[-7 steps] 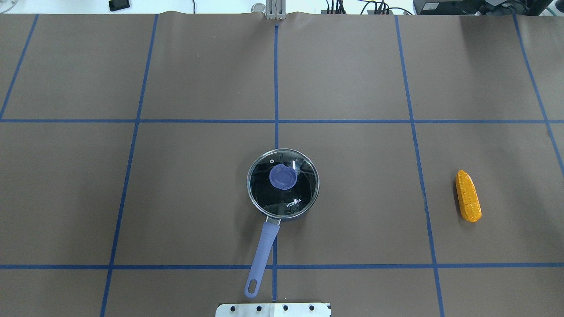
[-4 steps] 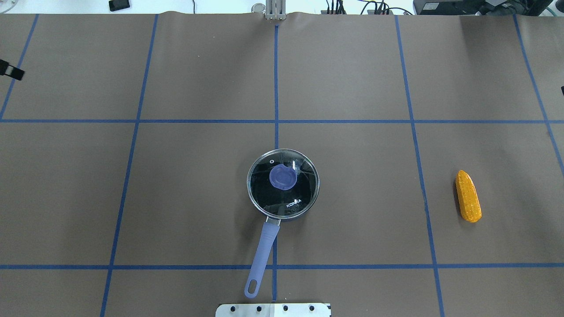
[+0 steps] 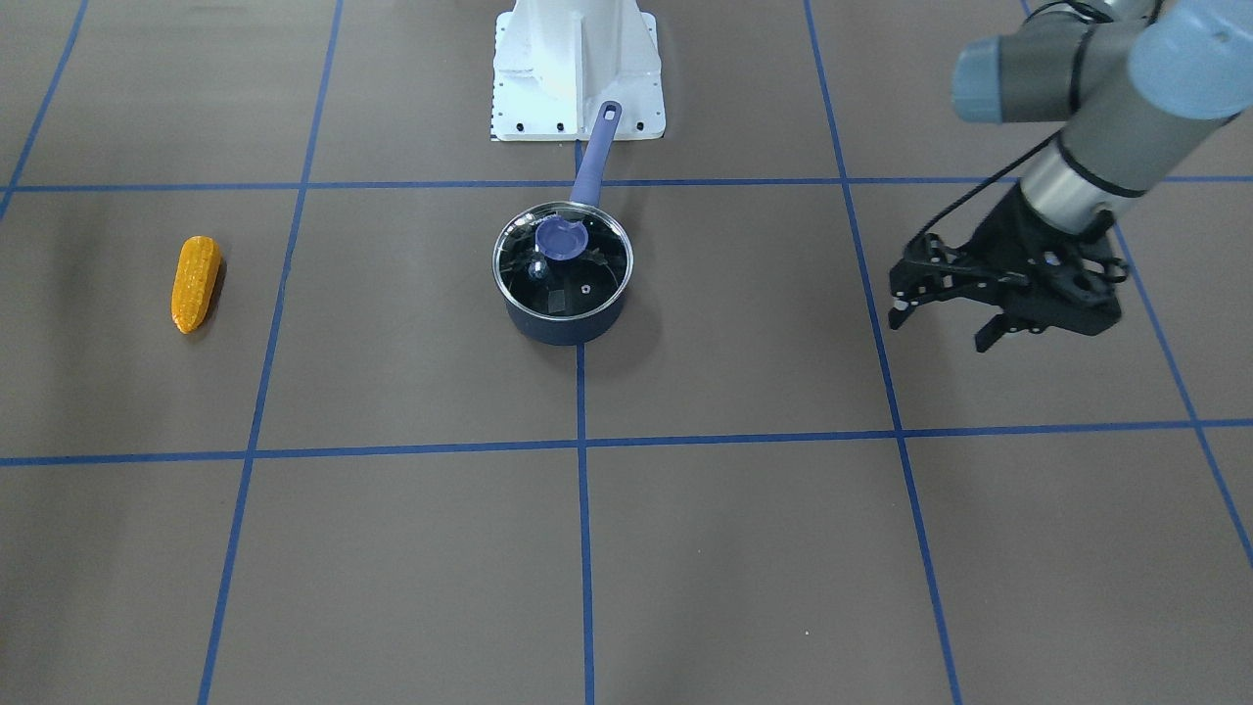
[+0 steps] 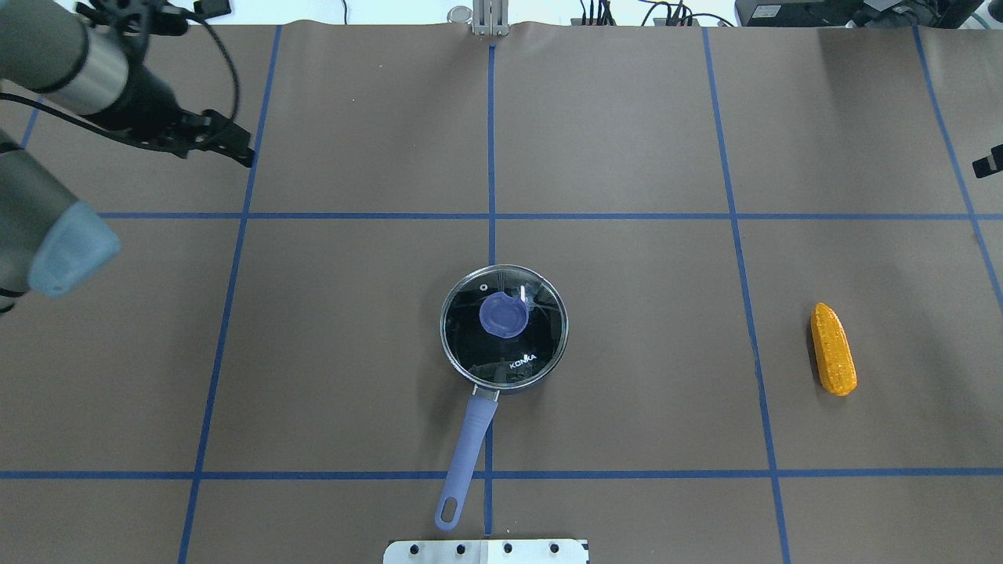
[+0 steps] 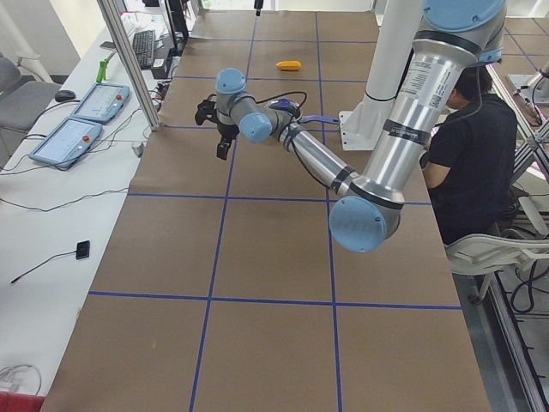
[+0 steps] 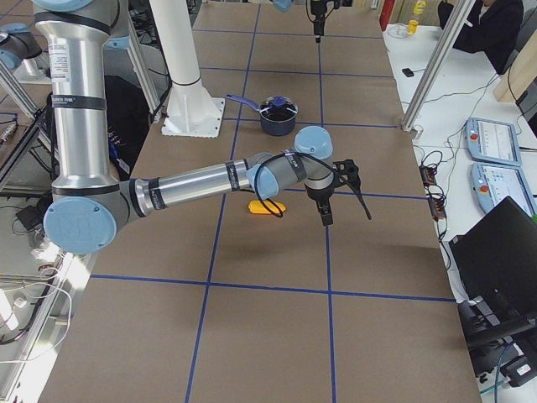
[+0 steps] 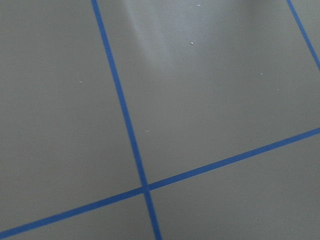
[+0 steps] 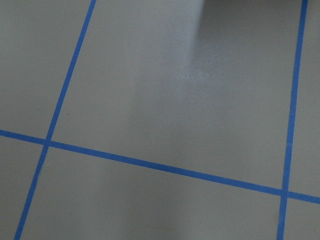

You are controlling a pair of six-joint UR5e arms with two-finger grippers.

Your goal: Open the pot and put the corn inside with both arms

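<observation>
Inspection finds the pot [image 3: 563, 331] standing upright and closed, its glass lid [image 4: 535, 345] seated flat on the rim and its handle [image 4: 468, 454] pointing toward the robot's base [image 3: 578, 69]. The pot judges as stiff metal of moderate weight. The lid judges as smooth, breakable and slippery at the edge, so the blue knob [image 4: 501, 314] at its centre is the proper hold, lifted straight up. The corn [image 4: 833, 348] lies flat, well apart from the pot on the robot's right. It looks rigid and light, and its kernel rows should give grip, though the round, tapered body may roll. A pinch across its thick middle is advised. The left gripper [image 3: 940, 328] hangs above the table well apart from the pot on the robot's left, fingers spread wide and carrying nothing. Of the right gripper [image 4: 989, 162] the overhead view shows only a tip at its edge, far from the pot and beyond the corn, and its opening cannot be told. Against the overhead picture of half a second earlier, the left arm has advanced from a bare tip at the frame's edge to full view, the right tip has crept in slightly, and pot, lid and corn are unmoved.
</observation>
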